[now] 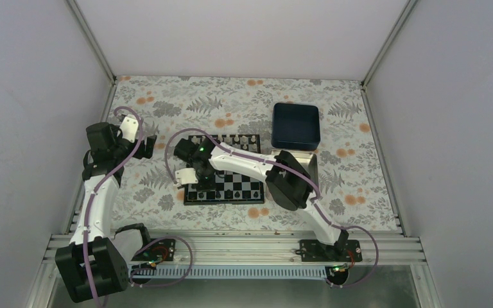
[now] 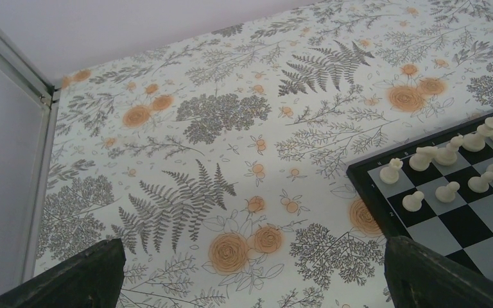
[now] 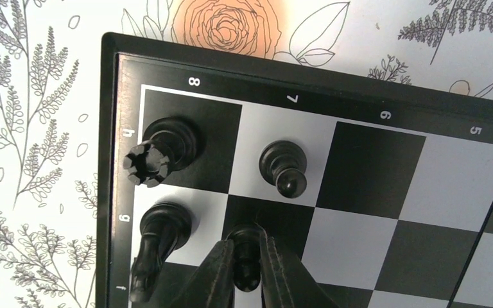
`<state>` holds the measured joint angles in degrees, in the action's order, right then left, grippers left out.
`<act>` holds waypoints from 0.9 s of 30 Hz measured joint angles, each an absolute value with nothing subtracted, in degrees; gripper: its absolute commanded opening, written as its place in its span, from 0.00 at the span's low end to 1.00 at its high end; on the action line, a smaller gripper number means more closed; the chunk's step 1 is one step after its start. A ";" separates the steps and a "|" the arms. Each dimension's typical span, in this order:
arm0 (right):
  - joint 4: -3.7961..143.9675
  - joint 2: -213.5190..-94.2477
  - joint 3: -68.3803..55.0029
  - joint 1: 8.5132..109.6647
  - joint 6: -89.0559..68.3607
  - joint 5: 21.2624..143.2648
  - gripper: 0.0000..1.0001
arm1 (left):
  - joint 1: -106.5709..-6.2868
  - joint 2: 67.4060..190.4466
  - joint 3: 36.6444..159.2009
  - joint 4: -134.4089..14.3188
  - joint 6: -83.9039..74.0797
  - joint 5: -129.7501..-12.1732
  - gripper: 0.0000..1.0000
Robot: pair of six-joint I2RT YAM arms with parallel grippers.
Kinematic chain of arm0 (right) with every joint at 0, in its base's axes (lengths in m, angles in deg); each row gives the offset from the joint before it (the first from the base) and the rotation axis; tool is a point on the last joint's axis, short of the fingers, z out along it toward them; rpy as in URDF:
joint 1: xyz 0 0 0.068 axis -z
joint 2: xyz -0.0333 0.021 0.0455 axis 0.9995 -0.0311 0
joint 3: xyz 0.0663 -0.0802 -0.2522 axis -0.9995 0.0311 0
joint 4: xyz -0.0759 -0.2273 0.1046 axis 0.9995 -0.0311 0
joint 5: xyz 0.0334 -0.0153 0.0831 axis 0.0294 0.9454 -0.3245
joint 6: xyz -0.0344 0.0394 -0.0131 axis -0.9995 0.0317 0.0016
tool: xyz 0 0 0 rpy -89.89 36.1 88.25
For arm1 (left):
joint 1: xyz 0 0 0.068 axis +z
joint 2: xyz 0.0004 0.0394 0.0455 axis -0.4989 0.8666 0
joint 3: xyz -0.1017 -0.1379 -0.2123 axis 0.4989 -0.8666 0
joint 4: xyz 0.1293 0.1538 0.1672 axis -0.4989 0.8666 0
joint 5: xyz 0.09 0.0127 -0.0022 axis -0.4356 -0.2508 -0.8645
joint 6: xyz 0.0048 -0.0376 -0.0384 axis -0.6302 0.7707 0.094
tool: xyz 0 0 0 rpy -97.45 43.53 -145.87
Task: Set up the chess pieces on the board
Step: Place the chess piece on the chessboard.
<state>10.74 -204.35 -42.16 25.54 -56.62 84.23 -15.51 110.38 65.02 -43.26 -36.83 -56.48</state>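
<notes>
Where the board (image 3: 110,128) ends at its h8 corner, bare floral worktop (image 3: 38,96) lies open beyond both borders; seen from above, that corner is the board's near left one, with free worktop between it and the left arm, and the grey enclosure walls (image 1: 32,96) stand well apart on either side; a dark blue tray (image 1: 295,125) sits just beyond the board's far right corner. The right fingers (image 3: 230,256) are clenched on a black pawn (image 3: 246,237) that stands on the dark g7 square, one finger against each flank; a rook (image 3: 162,151) on h8, a knight (image 3: 157,247) on g8 and another pawn (image 3: 284,168) on h7 crowd close around them. The left fingers (image 2: 93,276) hang released and wide apart over bare worktop, near the board's far left corner, where white pieces (image 2: 449,154) stand in two rows.
</notes>
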 measured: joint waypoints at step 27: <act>12.03 -173.60 -24.11 41.91 -54.50 89.11 0.41 | -15.16 110.36 64.89 -43.26 -36.83 -56.20 1.00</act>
